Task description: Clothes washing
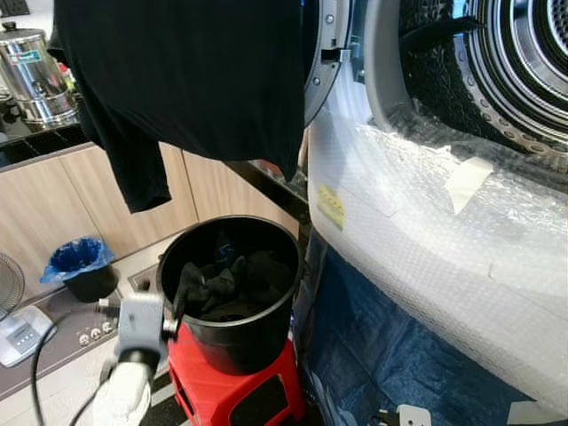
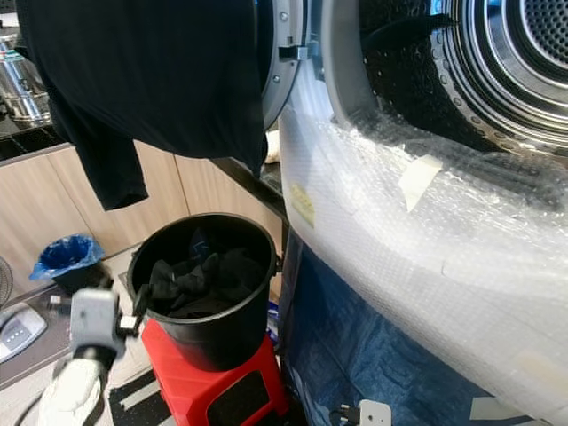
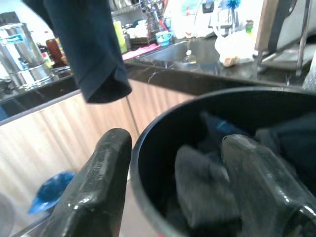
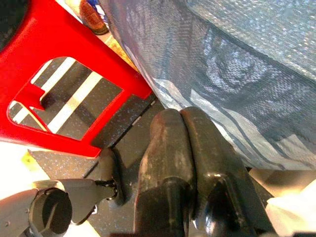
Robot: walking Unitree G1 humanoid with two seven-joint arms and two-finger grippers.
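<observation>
A black bucket (image 1: 238,342) stands on a red stool (image 1: 226,395) in front of the washer, with dark clothes (image 1: 226,284) heaped inside. My left gripper (image 3: 175,140) is open at the bucket's near-left rim, one finger (image 3: 101,177) outside the wall and the other (image 3: 256,182) inside over the clothes. A black shirt (image 1: 195,80) hangs from the open washer door, above the bucket. The steel drum (image 1: 524,62) gapes at the upper right. My right gripper (image 4: 180,116) is shut on nothing, hanging low beside the stool (image 4: 59,64).
Bubble wrap (image 1: 444,257) covers the washer front, with a blue tarp (image 1: 373,355) below it. A blue-lined bin (image 1: 80,266) and a fan stand on the floor at left. A steel urn (image 1: 35,75) stands on the counter.
</observation>
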